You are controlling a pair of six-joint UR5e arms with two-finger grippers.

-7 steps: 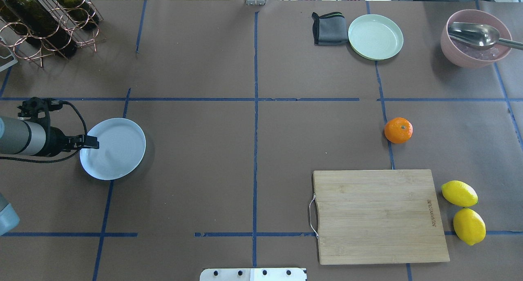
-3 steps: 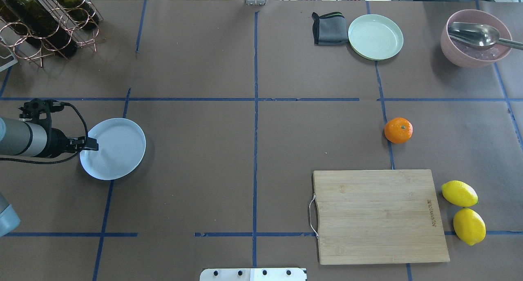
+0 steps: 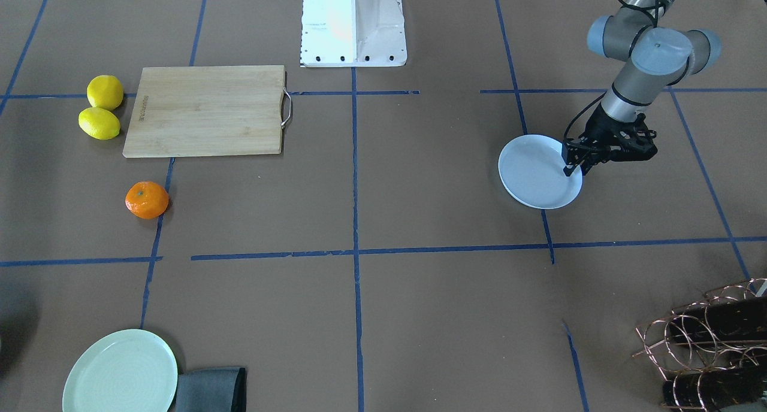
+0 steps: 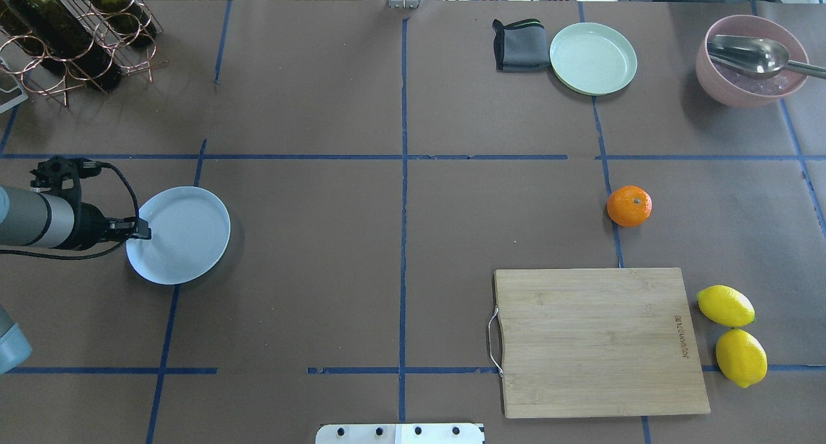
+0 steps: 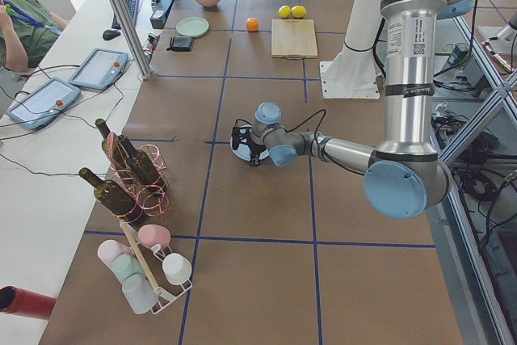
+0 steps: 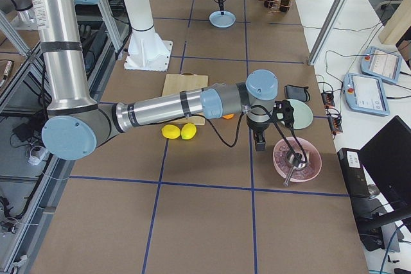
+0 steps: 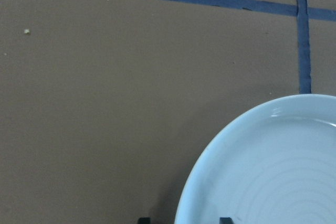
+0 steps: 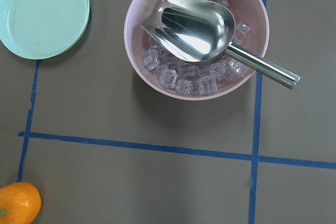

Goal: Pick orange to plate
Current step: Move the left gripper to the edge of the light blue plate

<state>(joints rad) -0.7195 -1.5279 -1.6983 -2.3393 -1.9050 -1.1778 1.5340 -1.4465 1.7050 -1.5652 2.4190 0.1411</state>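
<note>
- We're at the opening: the small bright-orange round fruit (image 4: 629, 206) sits ungrasped on the brown paper table (image 4: 322, 250), at the bamboo cutting board's (image 4: 594, 341) 12 o'clock.
- The pale blue round plate (image 4: 193, 237) lies far off at the fruit's 9 o'clock, and the left gripper (image 4: 141, 228) straddles its rim, fingers spread.
- The right gripper (image 6: 259, 142) — spread wide — needs to drop onto the fruit next.

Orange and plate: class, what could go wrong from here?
The left tool straddles the rim of the plate; a sideways move could drag or tip it.
The orange sits far from it and, being round, may roll if nudged.
The right tool hangs near the scoop and might knock its handle.
</note>
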